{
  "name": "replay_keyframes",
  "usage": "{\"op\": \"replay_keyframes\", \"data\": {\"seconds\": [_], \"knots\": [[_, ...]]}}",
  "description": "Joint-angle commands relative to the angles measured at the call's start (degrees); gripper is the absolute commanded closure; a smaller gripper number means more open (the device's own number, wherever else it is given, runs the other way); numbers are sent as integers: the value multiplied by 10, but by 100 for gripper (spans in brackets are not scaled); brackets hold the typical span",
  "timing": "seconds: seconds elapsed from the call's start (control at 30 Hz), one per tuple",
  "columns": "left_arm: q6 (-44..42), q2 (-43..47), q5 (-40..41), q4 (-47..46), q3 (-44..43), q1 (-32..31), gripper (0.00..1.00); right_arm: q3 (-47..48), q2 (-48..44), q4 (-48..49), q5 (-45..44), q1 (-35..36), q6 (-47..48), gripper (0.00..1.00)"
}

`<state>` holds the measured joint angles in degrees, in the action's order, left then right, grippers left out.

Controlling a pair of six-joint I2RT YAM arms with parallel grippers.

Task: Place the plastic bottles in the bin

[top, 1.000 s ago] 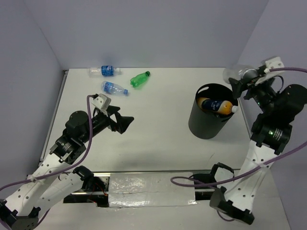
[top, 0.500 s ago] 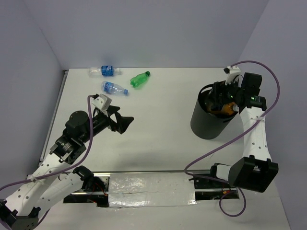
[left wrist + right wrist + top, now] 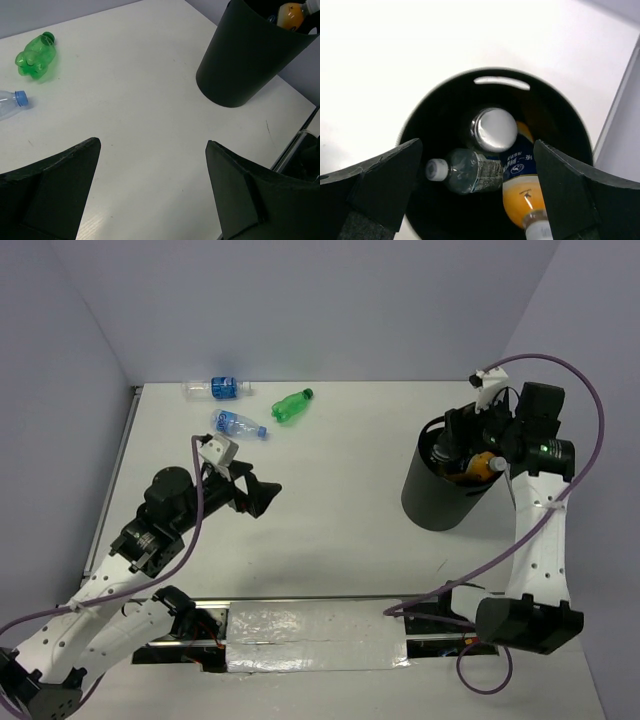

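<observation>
The black bin [image 3: 432, 502] stands at the right of the table. My right gripper [image 3: 462, 443] hovers open over its mouth. In the right wrist view the open gripper [image 3: 476, 146] looks straight down into the bin [image 3: 445, 100], where a clear bottle [image 3: 467, 171] and the orange bottle [image 3: 525, 195] lie. The orange bottle [image 3: 482, 462] also shows from above. The green bottle [image 3: 292, 405] and two clear blue-labelled bottles [image 3: 218, 388] [image 3: 237, 424] lie at the far left. My left gripper [image 3: 262, 496] is open and empty, well short of them. Its wrist view shows the green bottle [image 3: 35, 55] and the bin [image 3: 250, 55].
A round silvery end of another object [image 3: 494, 129] stands in the bin beside the bottles. The bin has a handle slot [image 3: 501, 82] in its far wall. The right wall is close behind the bin. A blue cap [image 3: 20, 98] shows at the left wrist view's edge.
One second ago my right gripper held a clear bottle beside the bin. It has since moved over the bin's mouth and stands open, with the bottle lying inside. The left arm barely shifted.
</observation>
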<state>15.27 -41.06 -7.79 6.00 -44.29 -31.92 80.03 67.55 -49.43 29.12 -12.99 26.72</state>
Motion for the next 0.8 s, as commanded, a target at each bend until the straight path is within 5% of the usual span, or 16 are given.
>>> {"op": "replay_keyframes", "data": {"seconds": [0.0,0.17,0.3,0.63,0.77], "knots": [[16,-16,-1,-25,-4,12,1,49,-50,-10,44,4,-9,0],[110,-99,-10,-33,-32,62,1,-1,-111,38,151,5,-26,0],[193,-213,-24,-1,-99,103,1,-91,-149,82,331,13,-6,0],[550,-537,44,82,-273,243,1,-163,-192,107,385,38,-8,0],[608,-625,95,99,-340,259,1,-164,-193,116,382,38,-15,0]]}}
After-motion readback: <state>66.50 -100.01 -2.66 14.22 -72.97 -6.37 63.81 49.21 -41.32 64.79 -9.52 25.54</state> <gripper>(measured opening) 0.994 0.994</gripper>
